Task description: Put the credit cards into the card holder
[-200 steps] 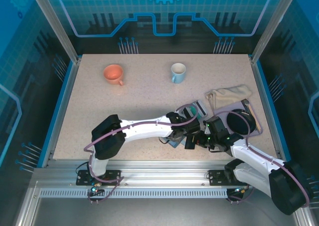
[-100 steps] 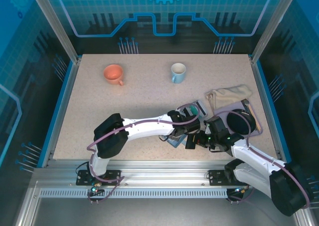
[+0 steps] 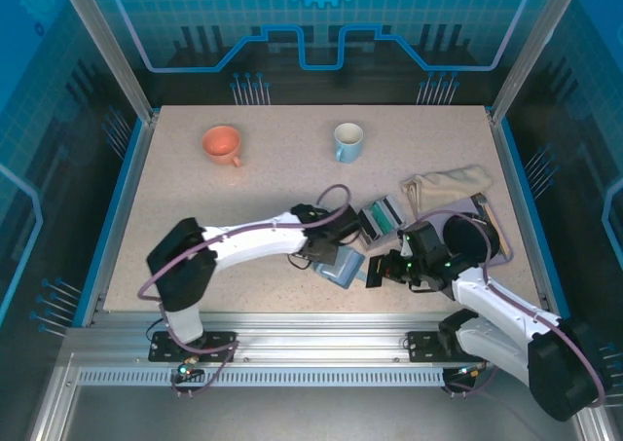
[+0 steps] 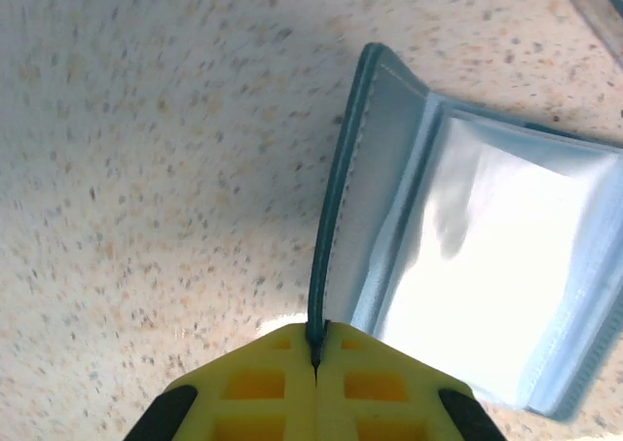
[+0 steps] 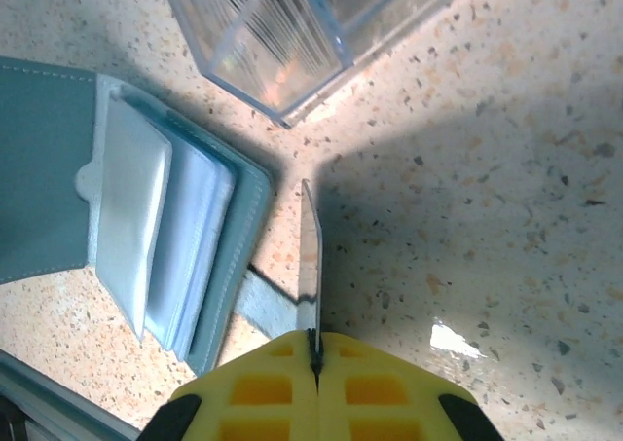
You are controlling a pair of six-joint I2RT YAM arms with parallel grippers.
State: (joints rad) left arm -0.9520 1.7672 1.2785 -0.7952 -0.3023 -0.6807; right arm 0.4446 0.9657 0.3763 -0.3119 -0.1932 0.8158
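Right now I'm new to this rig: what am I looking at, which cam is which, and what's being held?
Two robot arms, left and right, are bolted at the near edge of a table. Each ends in a two-finger gripper.

The wide picture comes from a fixed camera above and behind the arms. The two close-ups come from a camera on each wrist, with that gripper's yellow fingers at the bottom.

On the table are an orange cup, a pale blue mug, a beige cloth, a slotted rack of cards and an open teal card holder.

The left gripper is shut on the edge of the holder's cover, and the clear pockets are exposed. The right gripper is shut on one thin card, seen edge-on beside the holder.
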